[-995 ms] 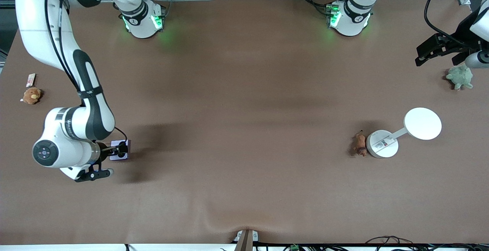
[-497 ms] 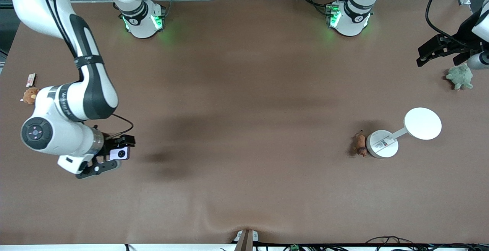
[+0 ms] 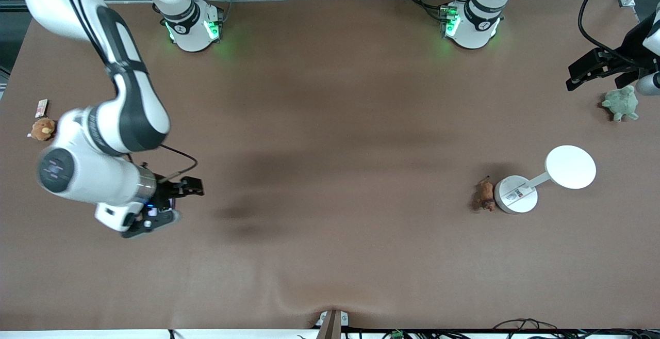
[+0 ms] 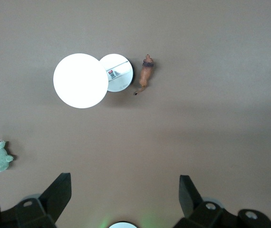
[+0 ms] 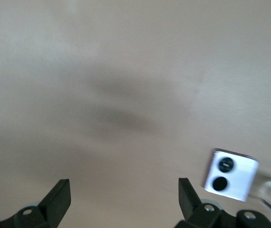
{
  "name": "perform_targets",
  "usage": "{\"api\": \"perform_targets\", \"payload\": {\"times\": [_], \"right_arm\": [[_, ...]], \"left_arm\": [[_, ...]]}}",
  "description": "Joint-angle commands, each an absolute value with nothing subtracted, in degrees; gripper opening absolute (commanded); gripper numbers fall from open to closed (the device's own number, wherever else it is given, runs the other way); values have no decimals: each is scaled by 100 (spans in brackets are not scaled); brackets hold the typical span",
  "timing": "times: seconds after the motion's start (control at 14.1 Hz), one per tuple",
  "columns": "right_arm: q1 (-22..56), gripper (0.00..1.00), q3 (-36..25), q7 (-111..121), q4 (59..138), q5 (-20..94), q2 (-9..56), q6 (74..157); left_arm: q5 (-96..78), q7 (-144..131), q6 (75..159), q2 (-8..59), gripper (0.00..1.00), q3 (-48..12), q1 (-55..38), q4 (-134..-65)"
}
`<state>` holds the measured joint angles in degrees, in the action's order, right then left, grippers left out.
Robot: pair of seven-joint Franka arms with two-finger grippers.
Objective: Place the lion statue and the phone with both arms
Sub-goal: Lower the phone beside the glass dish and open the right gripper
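Your right gripper (image 3: pixel 175 206) hangs low in the front view, at the right arm's end of the tabletop (image 3: pixel 330 122). Its fingers are spread with nothing between them. In the right wrist view the phone (image 5: pixel 230 181) shows just off to the side of one finger, not in the gap. It looks to be lying on the tabletop under the gripper, camera circles up. My judgement is that the phone's half of the job is done or nearly so.

Your left gripper (image 3: pixel 572 76) is up by the top corner of the front view at the left arm's end, over the tabletop close to the green plush turtle (image 3: pixel 620 103). Its fingers are also spread and empty.

The lion statue (image 3: pixel 485 194) lies on the tabletop, just beside the round base of the white stand (image 3: pixel 515 194); I cannot tell whether they touch.

- **Direction:** from the left gripper, the lion statue sits lower in the front view, nearer the camera, and toward the middle of the table.
- **Long axis:** it runs up and down the front view, along the curve of the stand's base.
- **Which arm:** the left arm is much the nearer; the right is well apart from it.

You would likely want the fingers to close across the narrow body. Expect the finger on the stand's side to have very little room.
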<state>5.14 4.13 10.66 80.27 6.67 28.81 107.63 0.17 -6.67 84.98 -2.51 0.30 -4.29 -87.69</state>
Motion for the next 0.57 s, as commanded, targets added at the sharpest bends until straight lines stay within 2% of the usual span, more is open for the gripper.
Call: {"api": "perform_targets", "payload": {"times": [0.0, 0.5], "right_arm": [[352, 100, 81, 1090, 8385, 703, 1997, 10154], [-202, 100, -272, 528, 8437, 360, 784, 8572]], "left_arm": [[-9, -606, 8508, -404, 100, 0, -404, -8991], [-9, -606, 8525, -650, 100, -26, -413, -9220]]}}
